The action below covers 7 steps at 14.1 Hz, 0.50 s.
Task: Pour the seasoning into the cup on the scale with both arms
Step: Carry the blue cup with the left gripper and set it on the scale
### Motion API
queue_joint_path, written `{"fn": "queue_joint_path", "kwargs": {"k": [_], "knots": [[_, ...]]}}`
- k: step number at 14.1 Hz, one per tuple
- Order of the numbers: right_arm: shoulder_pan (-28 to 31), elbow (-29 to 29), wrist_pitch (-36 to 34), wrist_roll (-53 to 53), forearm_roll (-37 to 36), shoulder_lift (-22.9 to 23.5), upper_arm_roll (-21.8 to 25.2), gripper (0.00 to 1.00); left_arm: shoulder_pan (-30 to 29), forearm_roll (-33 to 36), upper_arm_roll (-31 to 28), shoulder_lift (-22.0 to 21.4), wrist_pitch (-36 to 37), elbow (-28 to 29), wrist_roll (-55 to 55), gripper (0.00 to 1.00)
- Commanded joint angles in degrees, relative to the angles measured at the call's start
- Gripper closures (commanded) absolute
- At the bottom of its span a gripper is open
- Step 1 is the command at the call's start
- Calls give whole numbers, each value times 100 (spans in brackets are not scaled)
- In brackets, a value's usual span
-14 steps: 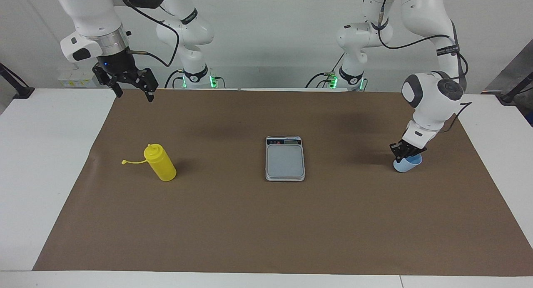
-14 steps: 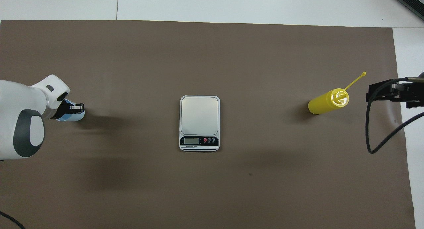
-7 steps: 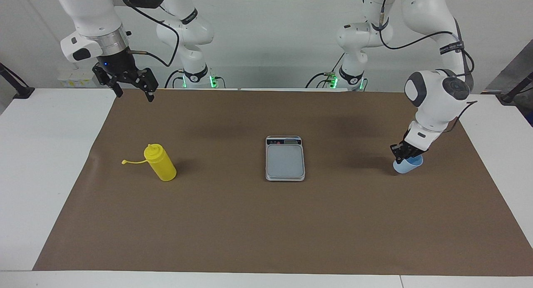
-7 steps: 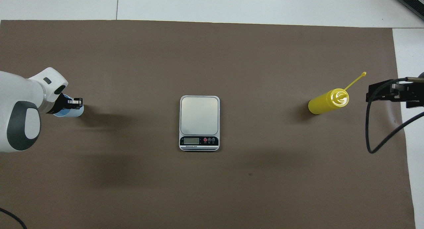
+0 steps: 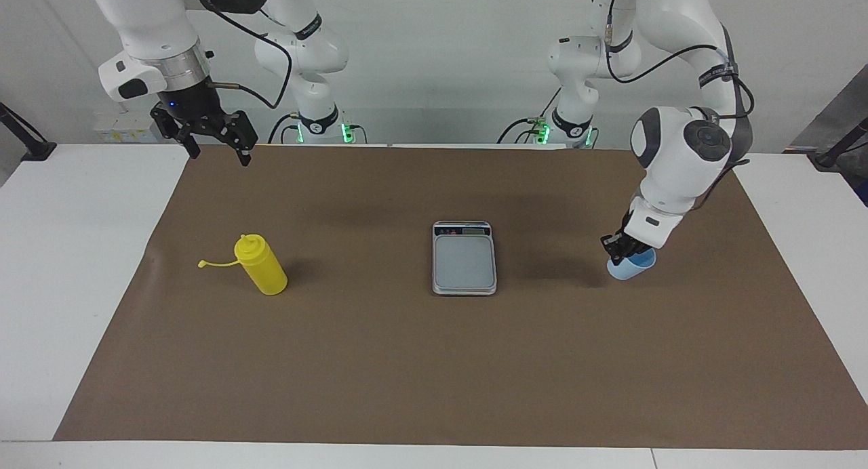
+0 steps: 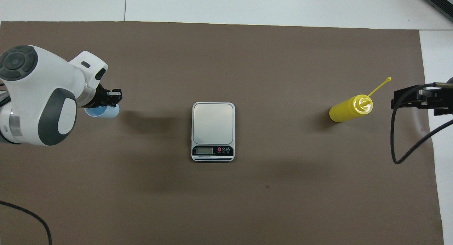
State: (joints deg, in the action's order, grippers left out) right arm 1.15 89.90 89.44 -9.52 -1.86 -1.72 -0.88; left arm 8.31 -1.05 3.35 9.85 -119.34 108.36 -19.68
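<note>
The light-blue cup [image 5: 630, 268] [image 6: 104, 112] hangs a little above the brown mat, between the scale and the left arm's end of the table. My left gripper [image 5: 620, 247] [image 6: 111, 98] is shut on its rim. The silver-grey scale [image 5: 464, 260] [image 6: 213, 124] lies at the mat's middle with nothing on its plate. The yellow seasoning bottle [image 5: 264, 268] [image 6: 347, 110] stands toward the right arm's end, its cap strap sticking out sideways. My right gripper [image 5: 218, 154] [image 6: 413, 99] waits open, high over the mat's edge, near the bottle's end.
A brown mat [image 5: 434, 374] covers most of the white table [image 5: 68, 252]. A black cable [image 6: 400, 146] loops down from the right arm.
My left gripper has carried the cup off the mat and toward the scale. The right arm, the bottle and the scale have not moved.
</note>
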Motion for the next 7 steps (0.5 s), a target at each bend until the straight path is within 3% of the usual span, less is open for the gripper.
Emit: {"fn": "queue_joint_path", "kwargs": {"k": [1,7], "knots": [[52,36,-102,91,63,-83,-18,0,451,-44,-89,96,148,-166,-666,100],[52,36,-102,91,63,-75,-18,0,1497,-9,-80,87,42,-201,-2486,100]]}}
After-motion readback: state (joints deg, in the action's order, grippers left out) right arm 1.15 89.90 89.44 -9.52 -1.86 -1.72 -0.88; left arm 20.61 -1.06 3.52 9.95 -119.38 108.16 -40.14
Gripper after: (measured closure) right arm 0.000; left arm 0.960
